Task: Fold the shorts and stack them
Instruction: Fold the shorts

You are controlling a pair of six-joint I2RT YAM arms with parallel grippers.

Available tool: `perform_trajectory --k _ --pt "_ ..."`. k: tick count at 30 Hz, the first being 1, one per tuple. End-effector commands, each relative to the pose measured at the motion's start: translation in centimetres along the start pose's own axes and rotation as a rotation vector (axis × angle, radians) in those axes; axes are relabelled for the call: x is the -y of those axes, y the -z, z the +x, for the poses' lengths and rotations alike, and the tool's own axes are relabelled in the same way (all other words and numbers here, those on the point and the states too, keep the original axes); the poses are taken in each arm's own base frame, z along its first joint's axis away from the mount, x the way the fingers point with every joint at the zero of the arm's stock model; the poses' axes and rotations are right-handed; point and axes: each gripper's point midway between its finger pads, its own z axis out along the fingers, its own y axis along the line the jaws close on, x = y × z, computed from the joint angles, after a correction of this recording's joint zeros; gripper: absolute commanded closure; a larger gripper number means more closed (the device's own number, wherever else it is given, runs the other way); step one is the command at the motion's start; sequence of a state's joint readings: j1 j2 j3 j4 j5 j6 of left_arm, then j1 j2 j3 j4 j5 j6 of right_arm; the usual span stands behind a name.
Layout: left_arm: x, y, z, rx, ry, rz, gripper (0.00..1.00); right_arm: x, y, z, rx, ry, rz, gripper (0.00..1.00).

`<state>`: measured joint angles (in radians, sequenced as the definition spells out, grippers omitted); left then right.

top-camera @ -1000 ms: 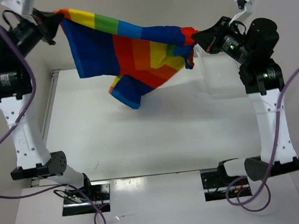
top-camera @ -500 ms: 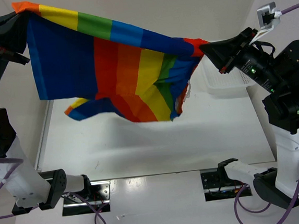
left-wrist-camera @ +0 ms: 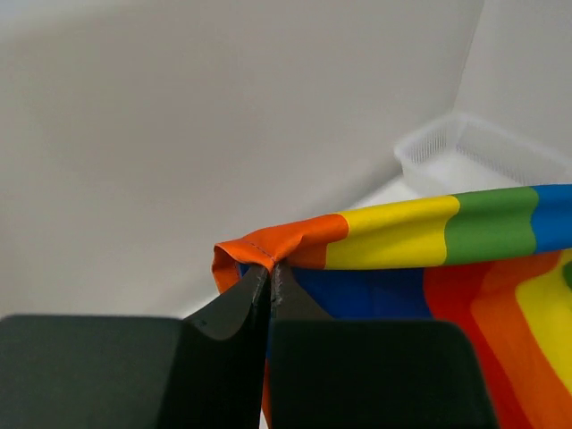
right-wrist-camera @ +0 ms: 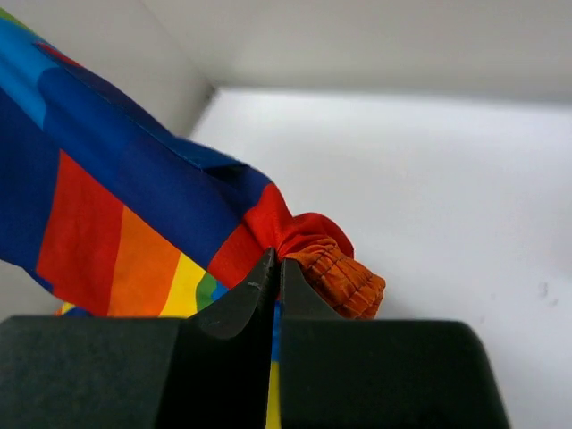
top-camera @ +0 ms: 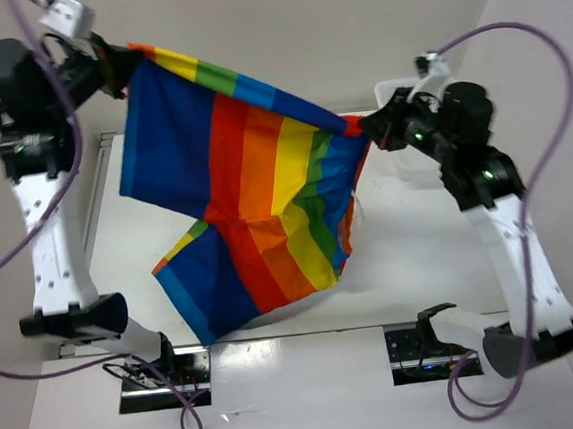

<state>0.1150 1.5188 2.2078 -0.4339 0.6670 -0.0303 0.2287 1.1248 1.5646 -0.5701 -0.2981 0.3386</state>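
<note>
Top view looks down; close wrist views share shorts (top-camera: pixel 255 197)

White mesh basket (left-wrist-camera: pixel 435 164), white table (top-camera: pixel 426 257)

We saw shorts (top-camera: pixel 265 196) spread out in air, one leg's outer edge stretched, sloping down toward right; rainbow stripes vertical, other leg dangling loose.
</note>
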Motion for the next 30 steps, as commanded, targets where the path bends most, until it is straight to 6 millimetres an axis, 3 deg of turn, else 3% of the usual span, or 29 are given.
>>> perform_trajectory --k 1,3,4,5,6,7,8,9,10,13,15,16,17,22,25,27,28,29,30 --pt "-5.6 -3.3 8.7 -0.106 0.042 -0.104 1.00 7.6 -4.8 6.1 -0.157 -0.032 0.157 0.99" --pt "-7.1 -4.8 14.4 -0.191 0.106 -0.118 1.00 10.4 -8.2 10.0 -0.259 -0.086 0.178 0.99" --pt "-7.6 -5.0 17.8 -0.250 0.146 -0.137 1.00 10.9 -9.6 10.9 -0.275 -0.105 0.169 0.99" --pt "-8.0 -5.2 19.8 -0.286 0.169 -0.152 1.00 11.4 -10.8 11.4 -0.291 -0.112 0.158 0.99" --pt "-8.6 -5.7 22.8 -0.329 0.197 -0.161 1.00 13.3 -13.0 14.2 -0.364 -0.158 0.189 0.99" --pt "-8.9 -5.8 24.5 -0.357 0.214 -0.171 1.00 14.1 -14.0 14.8 -0.381 -0.164 0.206 0.99" --pt "-9.3 -6.0 25.8 -0.378 0.226 -0.181 1.00 14.4 -15.4 14.1 -0.362 -0.170 0.202 0.99" --pt "-9.5 -6.4 28.4 -0.417 0.253 -0.179 1.00 15.0 -16.4 14.6 -0.375 -0.191 0.211 0.99" --pt "-9.9 -6.7 29.0 -0.424 0.255 -0.187 1.00 16.3 -18.3 15.4 -0.395 -0.197 0.235 0.99" --pt "-11.2 -7.2 31.1 -0.458 0.276 -0.204 1.00 18.4 -21.0 15.4 -0.399 -0.225 0.280 1.00" --pt "-11.6 -7.5 32.5 -0.483 0.291 -0.211 1.00 19.1 -22.1 15.5 -0.395 -0.232 0.290 1.00" --pt "-12.1 -8.0 31.8 -0.466 0.279 -0.213 1.00 18.9 -22.9 14.3 -0.372 -0.237 0.284 1.00" --pt "-12.2 -8.1 32.7 -0.483 0.291 -0.211 1.00 19.9 -23.6 16.1 -0.416 -0.252 0.302 0.99" --pt "-12.1 -8.0 33.4 -0.499 0.301 -0.210 1.00 19.6 -24.7 16.5 -0.421 -0.270 0.284 0.97" --pt "-12.2 -7.9 32.1 -0.479 0.283 -0.222 1.00 19.9 -24.5 16.6 -0.414 -0.275 0.304 0.97" --pt "-13.1 -8.1 31.8 -0.465 0.274 -0.232 1.00 19.5 -25.2 15.6 -0.411 -0.285 0.293 0.97" --pt "-13.1 -8.4 32.5 -0.470 0.282 -0.220 1.00 19.5 -25.6 15.7 -0.420 -0.289 0.285 0.97" --pt "-13.2 -8.5 32.8 -0.476 0.287 -0.220 1.00 19.5 -26.5 17.0 -0.446 -0.292 0.284 0.97" --pt "-13.4 -9.0 32.8 -0.469 0.285 -0.211 1.00 19.1 -27.0 15.8 -0.430 -0.287 0.265 0.97"
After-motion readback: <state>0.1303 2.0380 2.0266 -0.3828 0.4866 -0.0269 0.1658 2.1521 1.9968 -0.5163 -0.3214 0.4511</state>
